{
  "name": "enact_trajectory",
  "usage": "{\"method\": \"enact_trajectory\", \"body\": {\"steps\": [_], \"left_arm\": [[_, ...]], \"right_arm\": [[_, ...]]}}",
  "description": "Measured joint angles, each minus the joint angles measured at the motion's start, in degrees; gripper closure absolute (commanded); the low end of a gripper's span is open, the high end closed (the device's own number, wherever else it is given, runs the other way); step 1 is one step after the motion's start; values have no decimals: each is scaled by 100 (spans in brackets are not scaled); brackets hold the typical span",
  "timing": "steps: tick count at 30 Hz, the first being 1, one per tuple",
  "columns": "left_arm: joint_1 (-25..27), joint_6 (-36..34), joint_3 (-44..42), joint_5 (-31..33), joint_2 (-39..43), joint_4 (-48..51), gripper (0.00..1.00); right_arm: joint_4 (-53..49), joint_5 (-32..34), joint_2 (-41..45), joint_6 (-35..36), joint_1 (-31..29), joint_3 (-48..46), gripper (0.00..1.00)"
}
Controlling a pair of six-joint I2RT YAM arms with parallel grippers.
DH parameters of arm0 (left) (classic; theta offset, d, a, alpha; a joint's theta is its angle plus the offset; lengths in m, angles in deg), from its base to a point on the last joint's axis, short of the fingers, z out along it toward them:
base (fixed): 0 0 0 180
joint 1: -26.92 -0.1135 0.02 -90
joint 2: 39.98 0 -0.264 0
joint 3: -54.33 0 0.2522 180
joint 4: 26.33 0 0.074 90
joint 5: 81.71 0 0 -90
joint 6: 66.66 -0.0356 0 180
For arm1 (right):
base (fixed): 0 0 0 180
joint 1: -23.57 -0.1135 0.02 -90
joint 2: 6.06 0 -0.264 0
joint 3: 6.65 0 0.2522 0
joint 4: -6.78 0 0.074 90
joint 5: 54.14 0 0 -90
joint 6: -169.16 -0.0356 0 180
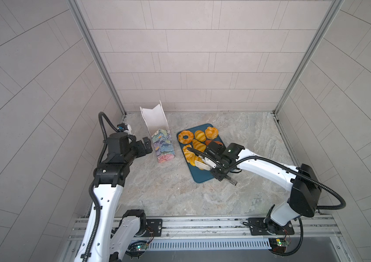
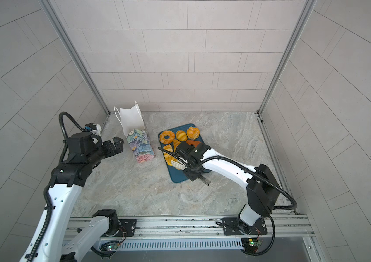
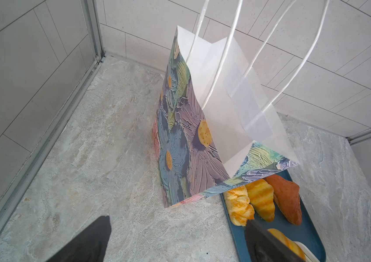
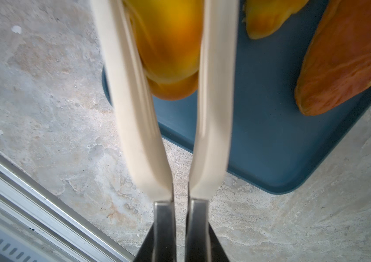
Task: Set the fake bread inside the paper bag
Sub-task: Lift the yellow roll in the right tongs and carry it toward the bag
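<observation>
Marble-look tabletop (image 1: 157,192), grey tiled walls (image 1: 191,56) on three sides. In both top views the paper bag (image 1: 163,145) stands upright with its mouth open, at 9 o'clock of the teal tray (image 1: 200,178), near it with a gap between. The fake bread (image 1: 199,135) sits on the tray: ring (image 1: 185,136) at the 11 o'clock corner, more packed down the 9 o'clock side.

The left gripper (image 1: 147,146) is at 9 o'clock of the bag, just beside it, jaws wide apart. The right gripper (image 1: 214,170) is over the tray's 5 o'clock end, clamped on the white tongs (image 1: 200,164).

Top views hide the grip under the wrist. Right wrist view shows it: fingers (image 4: 144,249) pressed on the metal handles (image 4: 164,226), white blades either side of a yellow pastry (image 4: 171,45), touching it. It's blurred, so lifted or resting: can't tell.

The left wrist and top right views show the bag's white inside and cord handles (image 3: 219,61). The dark orange piece (image 3: 287,199) is clear in both wrist views and half covered by the arm in the top views.
</observation>
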Motion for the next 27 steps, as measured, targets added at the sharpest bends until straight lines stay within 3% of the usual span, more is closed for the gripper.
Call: {"method": "enact_trajectory", "body": {"steps": [27], "left_arm": [[0, -61, 101, 7, -114, 9, 0]], "right_arm": [[273, -1296, -85, -240, -59, 2273, 71]]}}
